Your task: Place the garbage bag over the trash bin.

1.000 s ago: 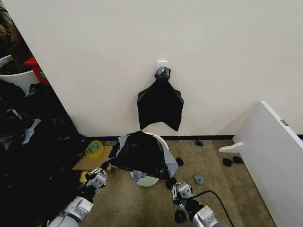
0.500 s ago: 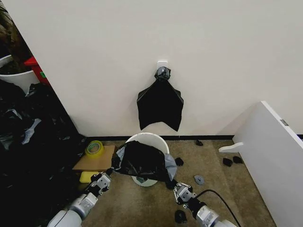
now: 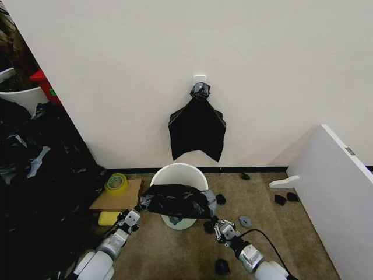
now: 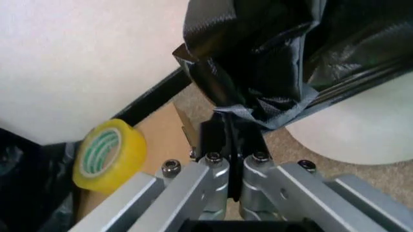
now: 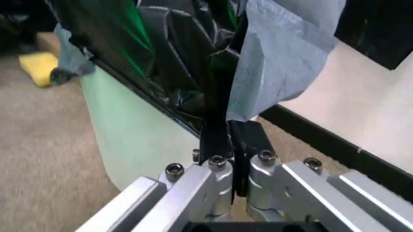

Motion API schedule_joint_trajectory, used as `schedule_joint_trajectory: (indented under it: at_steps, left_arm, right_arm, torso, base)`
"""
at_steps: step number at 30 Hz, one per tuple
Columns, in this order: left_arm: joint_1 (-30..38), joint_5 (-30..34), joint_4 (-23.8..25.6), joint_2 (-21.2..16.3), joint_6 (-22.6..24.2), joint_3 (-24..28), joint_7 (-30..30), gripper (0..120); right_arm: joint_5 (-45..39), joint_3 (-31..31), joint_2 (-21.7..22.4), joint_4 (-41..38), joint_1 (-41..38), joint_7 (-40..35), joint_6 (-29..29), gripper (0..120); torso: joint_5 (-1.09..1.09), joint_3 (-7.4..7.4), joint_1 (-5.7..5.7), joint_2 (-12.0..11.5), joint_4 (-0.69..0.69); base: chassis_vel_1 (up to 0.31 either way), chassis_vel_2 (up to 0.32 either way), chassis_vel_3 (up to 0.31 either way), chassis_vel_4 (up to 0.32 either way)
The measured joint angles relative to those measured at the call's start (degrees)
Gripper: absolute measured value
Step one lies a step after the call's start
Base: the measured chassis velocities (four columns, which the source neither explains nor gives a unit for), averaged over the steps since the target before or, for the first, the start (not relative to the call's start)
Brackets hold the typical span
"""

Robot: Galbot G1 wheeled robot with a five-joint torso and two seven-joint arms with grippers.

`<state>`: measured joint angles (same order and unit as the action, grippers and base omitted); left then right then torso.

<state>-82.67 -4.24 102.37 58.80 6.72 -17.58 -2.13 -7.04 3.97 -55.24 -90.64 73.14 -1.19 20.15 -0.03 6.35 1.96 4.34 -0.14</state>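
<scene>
**Bag stretched across the bin's near rim**

Your garbage bag point(image 3: 176, 200) hangs bunched over the front half of the trash bin point(image 3: 180, 173); the back half of the rim lies bare, and you cannot see inside. Your left claw point(image 3: 133, 217) pinches the bag's left edge, your right claw point(image 3: 219, 228) its right edge. Carpet floor point(image 3: 262, 204) lies open to the right; cardboard point(image 3: 116, 200) and a tape roll point(image 3: 116, 183) sit just left.

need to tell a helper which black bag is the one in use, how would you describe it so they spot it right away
Find the white bin on the floor at the foot of the wall. The bag is the glossy black sack stretched across the bin's near side, with the left gripper and right gripper each shut on an end. Unlike the single black bag hanging on the wall above, it lies at the bin.
</scene>
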Motion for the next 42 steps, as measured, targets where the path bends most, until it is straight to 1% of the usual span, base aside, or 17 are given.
schedule_joint_trajectory:
  at_steps: [5,8,10,13,16,17,20,24,28,29,30,32,33,37,39,40,42]
  left_arm:
    - [0.7,4.1,-0.5,0.5,-0.7,0.4,-0.9,0]
    - [0.3,6.8,0.5,-0.2,-1.9,0.4,-1.8,7]
    - [-0.9,7.7,2.3,-1.6,-2.2,0.1,-2.4,15]
    - [-2.2,7.7,3.8,-2.7,-1.7,-0.4,-3.0,23]
    - [-4.8,7.7,7.1,-5.0,0.0,-1.3,-5.6,38]
    - [-4.8,7.7,7.1,-5.0,0.0,-1.3,-5.6,38]
    - [-8.6,6.8,10.8,-7.5,1.1,-2.7,-9.7,54]
    - [-12.4,4.2,13.4,-10.1,0.9,-4.0,-14.3,65]
    - [-15.9,0.5,14.9,-11.6,-6.8,-4.9,-16.7,81]
    - [-15.9,0.5,14.9,-11.6,-6.8,-4.9,-16.7,81]
    - [-15.7,0.0,14.8,-11.2,-9.9,-4.9,-15.7,88]
    - [-14.3,0.3,13.2,-10.5,-11.9,-4.7,-13.8,97]
    - [-14.3,0.3,13.2,-10.5,-11.9,-4.7,-13.8,97]
    - [-8.6,5.1,8.5,-8.2,-10.6,-4.3,-10.8,100]
    - [-8.5,5.3,8.5,-8.2,-10.5,-4.3,-10.7,100]
    - [-7.0,9.2,7.5,-7.9,-9.3,-4.3,-8.9,100]
    - [-5.8,14.5,6.5,-7.4,-9.9,-4.5,-4.7,100]
  right_arm:
    - [-3.1,-0.1,-0.9,2.2,-1.1,1.8,3.4,0]
    - [-4.2,-0.4,-0.3,1.5,-0.4,2.8,4.6,7]
    - [-4.9,-0.9,1.1,0.0,0.9,4.6,6.8,16]
    - [-5.0,-1.5,2.2,-0.7,1.8,6.2,8.5,22]
    - [-4.8,-3.1,4.3,-1.4,3.3,10.1,12.2,37]
    - [-4.8,-3.1,4.3,-1.4,3.3,10.1,12.2,37]
    - [-3.7,-5.6,6.7,-3.2,5.4,11.8,15.2,54]
    - [-3.3,-9.9,8.2,-6.5,8.0,14.3,18.0,65]
    - [-4.5,-15.1,8.6,-10.8,10.9,18.4,20.6,82]
    - [-4.5,-15.1,8.6,-10.8,10.9,18.4,20.6,82]
    - [-5.5,-14.6,8.0,-11.6,10.4,17.0,19.4,88]
    - [-6.0,-13.4,6.9,-12.8,9.0,11.9,16.3,97]
    - [-6.0,-13.4,6.9,-12.8,9.0,11.9,16.3,97]
    - [-10.6,-9.5,4.4,-17.5,5.7,-3.9,1.4,100]
    - [-10.6,-9.5,4.4,-17.5,5.7,-3.9,1.4,100]
    - [-13.6,-7.9,3.4,-18.7,3.9,-8.7,-4.7,100]
    - [-16.7,-5.9,2.2,-18.9,1.3,-12.8,-9.4,100]
  torso:
    - [0.00,0.00,0.00,0.0,0.00]
    - [0.00,0.00,0.00,0.0,0.00]
    - [0.00,0.00,0.00,0.0,-0.02]
    - [0.00,0.00,0.00,0.0,0.00]
    - [0.01,0.00,0.00,0.0,-0.01]
    - [0.01,0.00,0.00,0.0,-0.01]
    - [-0.01,-0.01,0.00,0.0,0.00]
    - [-0.01,-0.01,0.00,0.0,0.02]
    - [-0.02,-0.01,0.00,0.0,0.00]
    - [-0.02,-0.01,0.00,0.0,0.00]
    - [0.01,-0.01,0.00,0.0,0.00]
    - [0.00,-0.01,0.00,0.0,0.00]
    - [0.00,-0.01,0.00,0.0,0.00]
    - [-0.02,-0.01,0.00,0.0,-0.01]
    - [-0.02,0.00,0.00,0.0,-0.01]
    - [0.00,0.00,0.00,0.0,-0.01]
    - [0.01,0.00,0.00,0.0,0.00]
  base:
    - [0.000,0.000,0.000,0.000]
    - [0.000,0.000,0.000,0.000]
    - [0.000,0.000,0.000,0.000]
    - [0.000,0.000,0.000,0.000]
    - [0.000,0.000,0.000,0.000]
    - [0.000,0.000,0.000,0.000]
    - [0.000,0.000,0.000,0.000]
    - [0.000,0.000,0.000,0.000]
    - [0.000,0.000,0.000,0.000]
    - [0.000,0.000,0.000,0.000]
    - [0.000,0.000,0.000,0.000]
    - [0.000,0.000,0.000,0.000]
    - [0.000,0.000,0.000,0.000]
    - [0.000,0.000,0.000,0.000]
    - [0.000,0.000,0.000,0.000]
    - [0.000,0.000,0.000,0.000]
    - [0.000,0.000,0.000,0.000]
